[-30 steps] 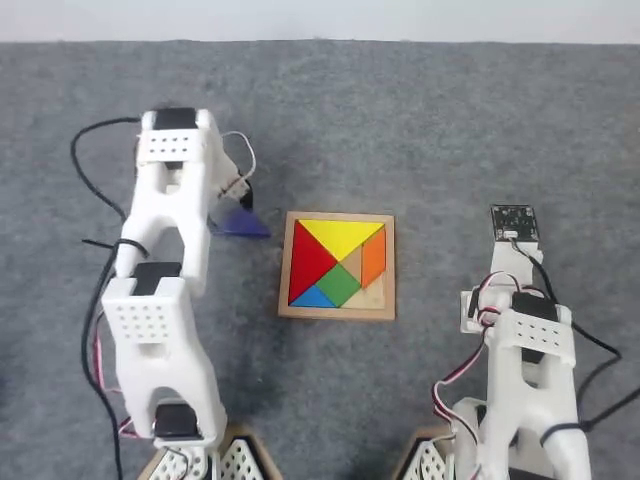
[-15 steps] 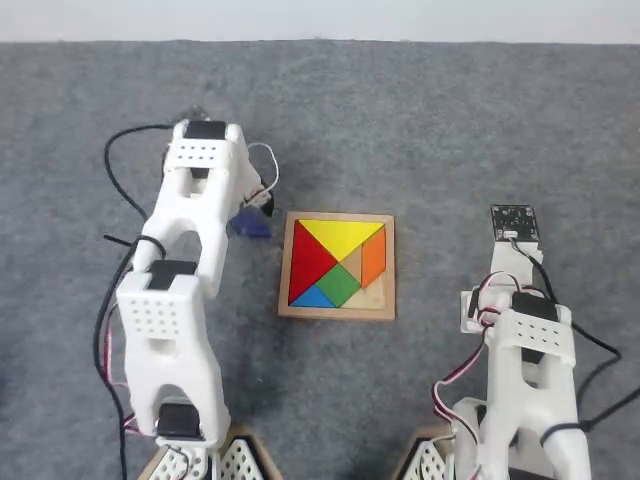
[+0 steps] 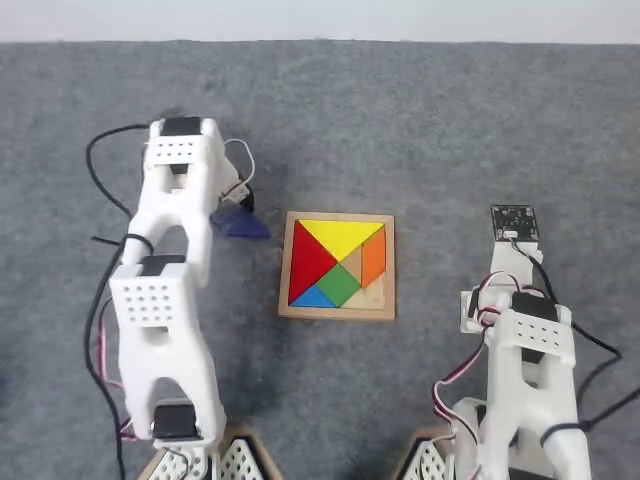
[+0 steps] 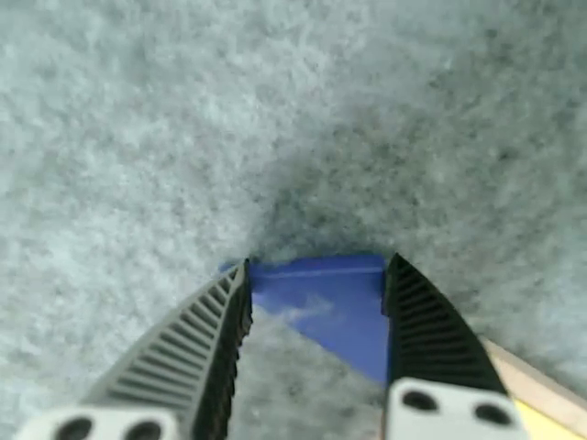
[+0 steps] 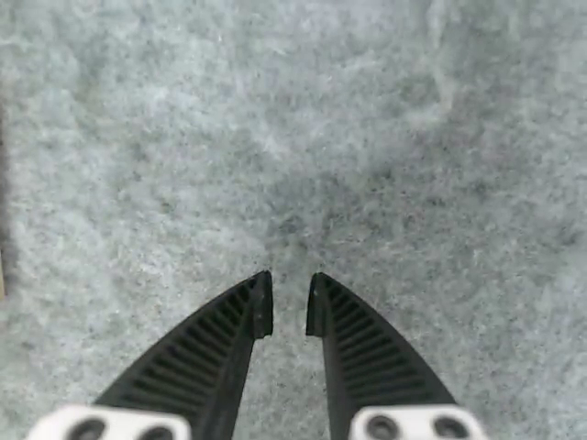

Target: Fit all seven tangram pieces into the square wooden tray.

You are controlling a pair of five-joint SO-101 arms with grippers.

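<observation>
The left gripper (image 4: 318, 266) has its jaws pinching the blue triangle (image 4: 335, 312) across two edges on the grey carpet (image 3: 450, 130) just beside the wooden tray (image 3: 336, 313), and this thin, stiff, light piece looks slick enough to need a squeeze near its middle.

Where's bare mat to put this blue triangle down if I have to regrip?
Free: the mat past the far side of the tray, and the strip between it and the right arm. Crowded: the narrow gap between the left gripper, holding the blue triangle, and the tray.
</observation>
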